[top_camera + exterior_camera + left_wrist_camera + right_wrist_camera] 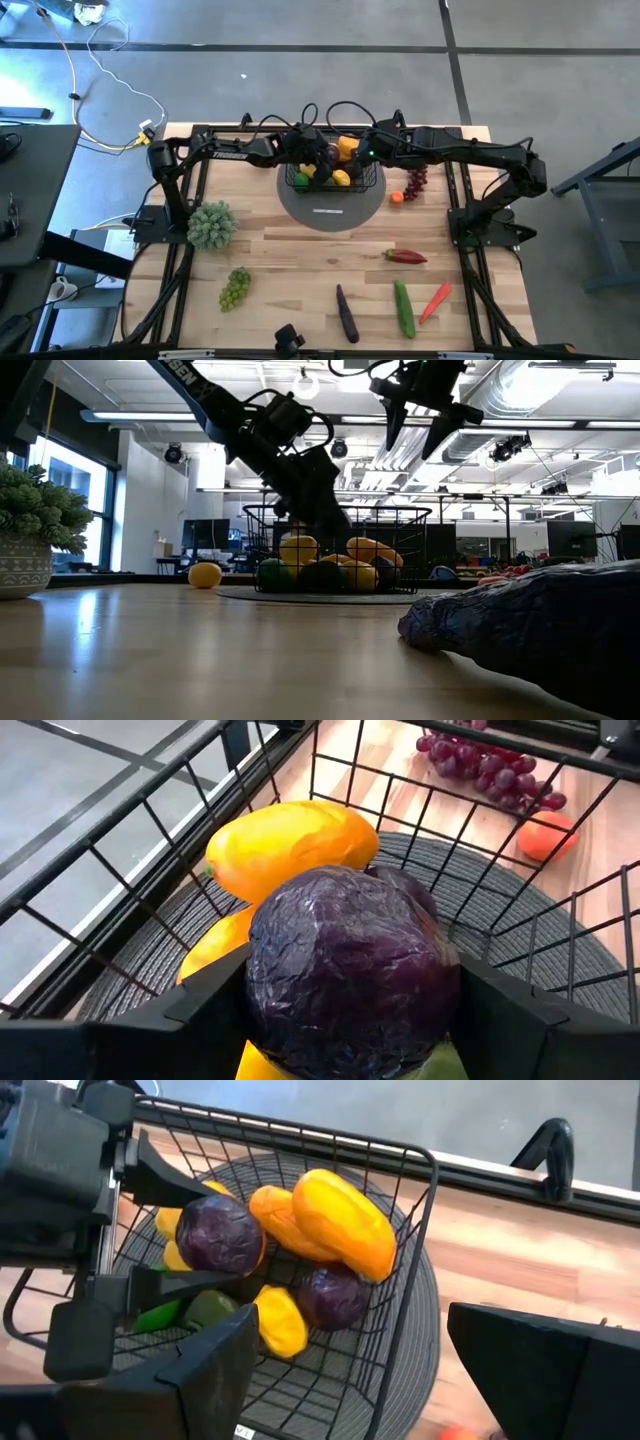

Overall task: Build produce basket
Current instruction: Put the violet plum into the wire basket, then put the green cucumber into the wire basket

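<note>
Wooden table [300, 260], grey concrete floor [300, 80].

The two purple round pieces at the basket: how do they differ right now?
The purple piece in the left hand sits between the left hand's fingers, above the pile; the other purple piece lies loose inside the basket, touching a yellow fruit. The held one shows wrinkled, veined skin in the left wrist view; the loose one's surface is not clear enough to compare. Both are dark purple and roundish.

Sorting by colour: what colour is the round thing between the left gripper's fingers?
Dark purple, wrinkled; clearest in the left wrist view.
</note>
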Robot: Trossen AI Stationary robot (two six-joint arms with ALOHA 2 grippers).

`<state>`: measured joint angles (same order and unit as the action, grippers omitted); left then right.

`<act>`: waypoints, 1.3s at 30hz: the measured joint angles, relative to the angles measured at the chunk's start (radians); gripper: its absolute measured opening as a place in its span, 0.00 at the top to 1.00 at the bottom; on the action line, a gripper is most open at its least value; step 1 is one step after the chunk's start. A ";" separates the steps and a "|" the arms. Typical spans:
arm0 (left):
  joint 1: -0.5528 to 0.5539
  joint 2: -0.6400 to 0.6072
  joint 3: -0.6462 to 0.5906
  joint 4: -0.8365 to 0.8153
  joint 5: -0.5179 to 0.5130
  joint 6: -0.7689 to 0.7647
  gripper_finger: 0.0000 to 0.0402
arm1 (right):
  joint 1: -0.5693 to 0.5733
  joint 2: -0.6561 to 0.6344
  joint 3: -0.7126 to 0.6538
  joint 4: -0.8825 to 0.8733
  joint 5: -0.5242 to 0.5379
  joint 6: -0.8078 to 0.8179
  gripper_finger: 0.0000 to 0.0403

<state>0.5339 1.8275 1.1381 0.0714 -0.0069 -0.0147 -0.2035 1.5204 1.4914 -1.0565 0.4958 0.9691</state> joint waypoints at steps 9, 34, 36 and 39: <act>0.001 0.000 0.000 0.026 0.101 -0.035 0.32 | 0.001 0.000 0.000 0.000 -0.003 0.025 0.23; 0.012 -0.011 0.001 -0.092 0.019 -0.079 0.14 | 0.001 -0.004 0.001 -0.014 -0.047 0.022 0.23; 0.006 -0.019 0.001 -0.147 0.024 -0.068 0.14 | 0.001 -0.006 0.001 -0.027 -0.096 0.015 0.23; -0.008 -0.036 0.002 -0.214 0.025 -0.069 0.14 | 0.001 -0.006 0.001 -0.031 -0.216 -0.005 0.23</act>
<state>0.5263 1.7912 1.1404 -0.1431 0.0185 -0.0841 -0.2028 1.5143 1.4925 -1.0878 0.2802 0.9645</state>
